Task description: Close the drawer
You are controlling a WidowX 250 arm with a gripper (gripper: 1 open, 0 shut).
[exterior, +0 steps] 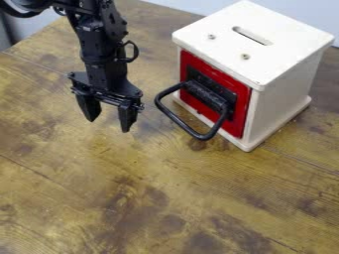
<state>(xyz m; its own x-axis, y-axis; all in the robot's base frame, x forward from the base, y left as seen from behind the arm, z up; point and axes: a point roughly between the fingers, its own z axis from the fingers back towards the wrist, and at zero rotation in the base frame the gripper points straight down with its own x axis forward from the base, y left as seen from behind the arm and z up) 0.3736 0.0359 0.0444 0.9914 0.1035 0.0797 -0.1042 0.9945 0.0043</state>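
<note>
The red drawer (200,71) sits in the cream-white cabinet (252,45) at the right, its black front plate (212,96) facing left with the large black loop handle (185,114) lying out over the table. How far the drawer stands out of the cabinet I cannot tell. My gripper (110,115) hangs from the black arm (97,40) just left of the handle, fingers pointing down and apart, open, nothing between them. A small gap separates the right fingertip (127,123) from the handle.
The wooden table (146,198) spreads out in front of and to the left of the cabinet. A dark object (8,20) shows at the top left corner, beyond the table's far edge.
</note>
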